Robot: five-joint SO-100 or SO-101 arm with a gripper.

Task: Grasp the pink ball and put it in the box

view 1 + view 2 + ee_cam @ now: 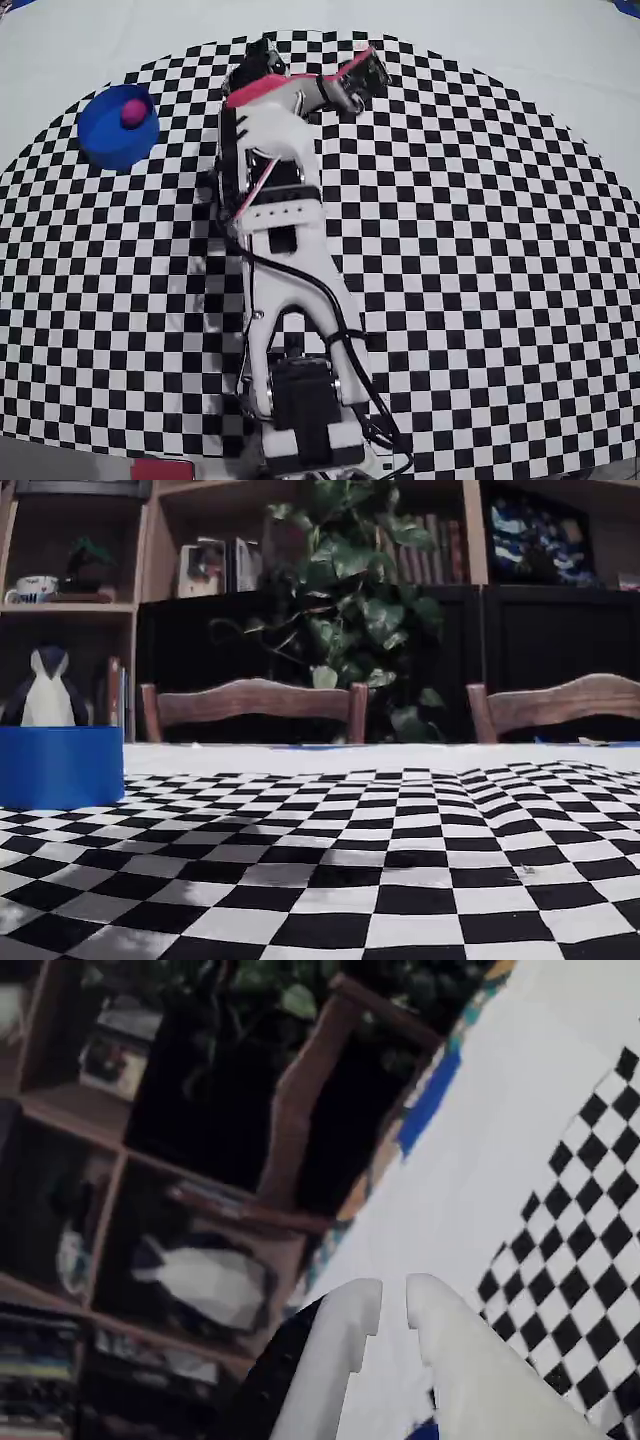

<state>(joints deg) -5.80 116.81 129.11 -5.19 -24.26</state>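
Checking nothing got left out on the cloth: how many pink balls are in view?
1. The pink ball lies inside the blue box, at the overhead view's upper left. The arm covers some cloth, so another could be hidden.

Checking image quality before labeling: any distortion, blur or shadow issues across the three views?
Overhead view: fisheye bends the checkered cloth into a dome, but the pink ball in the box stays clear. Wrist view: soft and tilted, gripper fingers near and pale, shelves behind dark. Fixed view: low angle, evenly lit, box sharp enough, the arm casts soft shadows in the foreground.
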